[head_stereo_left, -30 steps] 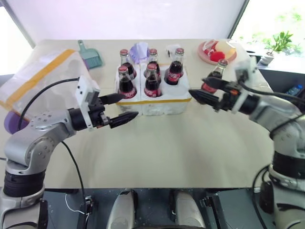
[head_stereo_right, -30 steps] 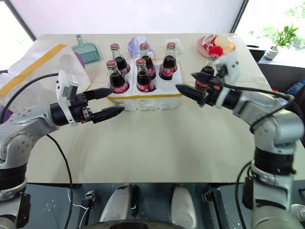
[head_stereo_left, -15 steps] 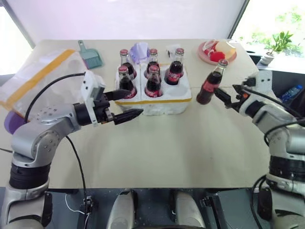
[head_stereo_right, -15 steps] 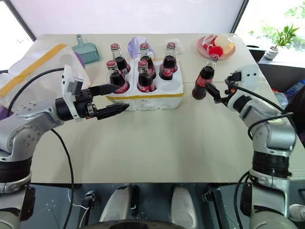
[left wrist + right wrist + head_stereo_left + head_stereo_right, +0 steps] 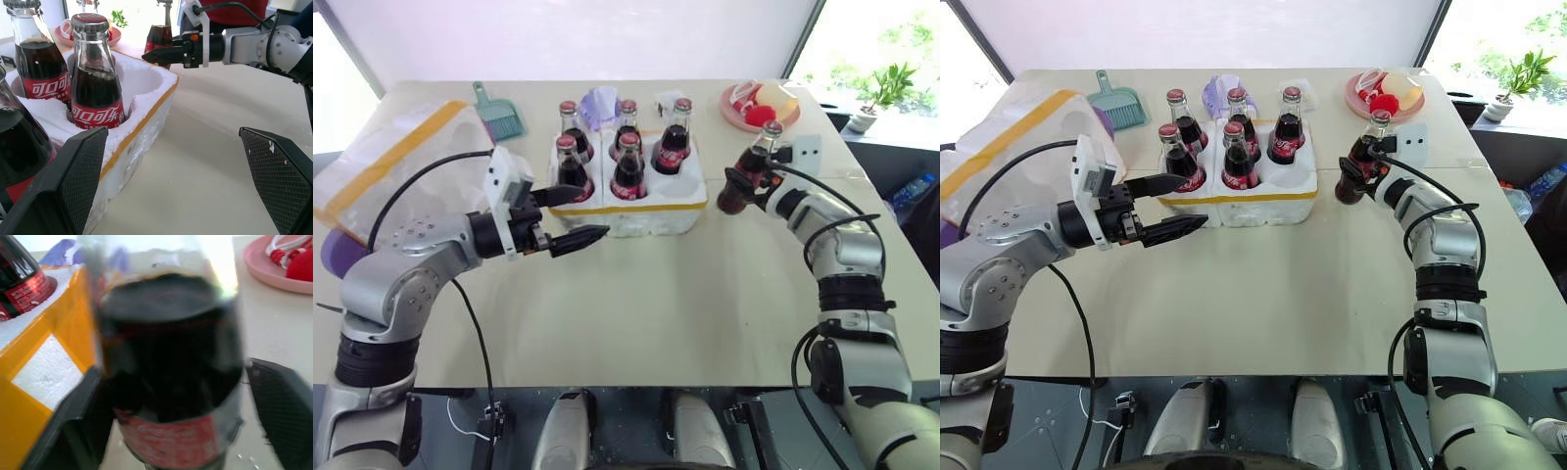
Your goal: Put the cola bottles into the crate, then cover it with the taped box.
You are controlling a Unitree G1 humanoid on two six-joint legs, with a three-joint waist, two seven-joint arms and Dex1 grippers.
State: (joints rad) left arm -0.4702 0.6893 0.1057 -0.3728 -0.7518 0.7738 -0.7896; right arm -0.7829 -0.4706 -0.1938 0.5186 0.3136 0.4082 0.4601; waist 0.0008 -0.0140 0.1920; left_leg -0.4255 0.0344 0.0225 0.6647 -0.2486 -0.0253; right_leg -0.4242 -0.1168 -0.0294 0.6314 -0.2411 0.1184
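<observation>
Right jaws [image 5: 1349,178] closing around cola bottle [image 5: 1359,162] beside crate [image 5: 1263,196]; left jaws [image 5: 1173,204] released.

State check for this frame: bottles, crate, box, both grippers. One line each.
five cola bottles: upright in the crate's wells.
sixth cola bottle: outside the crate, upright, between the right gripper's open fingers.
crate: one near-right well free, uncovered.
taped box: off to the left, not on the crate.
left gripper: open, holding nothing.
right gripper: still open, closing around the sixth bottle's body.

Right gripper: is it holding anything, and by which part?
Right gripper holds nothing yet; it is closing around the sixth cola bottle's body. Left gripper holds nothing.
</observation>
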